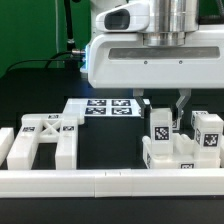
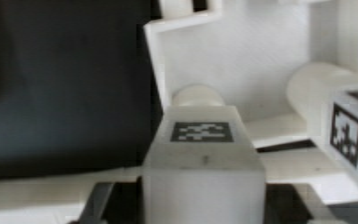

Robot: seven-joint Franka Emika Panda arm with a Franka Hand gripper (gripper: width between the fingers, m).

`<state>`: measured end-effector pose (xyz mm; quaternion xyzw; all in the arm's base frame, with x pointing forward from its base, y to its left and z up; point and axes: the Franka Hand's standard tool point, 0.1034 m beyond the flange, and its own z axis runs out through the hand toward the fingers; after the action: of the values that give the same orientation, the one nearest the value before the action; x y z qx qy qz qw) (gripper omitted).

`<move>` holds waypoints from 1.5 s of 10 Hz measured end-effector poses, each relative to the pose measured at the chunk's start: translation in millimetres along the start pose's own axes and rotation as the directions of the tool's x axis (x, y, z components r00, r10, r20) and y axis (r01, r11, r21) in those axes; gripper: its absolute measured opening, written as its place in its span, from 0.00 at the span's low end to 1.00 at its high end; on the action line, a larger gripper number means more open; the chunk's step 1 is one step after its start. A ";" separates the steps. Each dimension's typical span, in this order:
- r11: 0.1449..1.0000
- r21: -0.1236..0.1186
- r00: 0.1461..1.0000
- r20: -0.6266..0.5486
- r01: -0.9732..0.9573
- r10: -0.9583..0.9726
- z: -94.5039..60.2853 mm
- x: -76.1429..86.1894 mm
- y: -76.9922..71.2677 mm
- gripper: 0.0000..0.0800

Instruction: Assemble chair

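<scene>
Exterior view's right: gripper [image 1: 163, 108] clamped snug on a square leg [image 2: 202, 150], just behind the border rail [image 1: 110, 182]; X-braced frame [image 1: 45, 140] lies loose at left, well apart (two legs stand joined to the white base at right); assembly under way, some joints remaining.

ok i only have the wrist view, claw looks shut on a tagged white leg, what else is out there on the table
observer: a braced frame lies flat well to the exterior view's left of the claw.
operator: anything between them
observer: the marker board, flat on the table.
operator: and nearer the camera
observer: a long low rail runs across the front, just past the leg in your grip.
</scene>
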<state>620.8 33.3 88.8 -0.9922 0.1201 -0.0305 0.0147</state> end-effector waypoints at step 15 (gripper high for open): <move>0.845 0.041 0.846 0.003 -0.533 0.533 2.5 -0.6 -18.1 0.81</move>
<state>624.7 51.0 86.9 -0.9193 0.3900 -0.0319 0.0419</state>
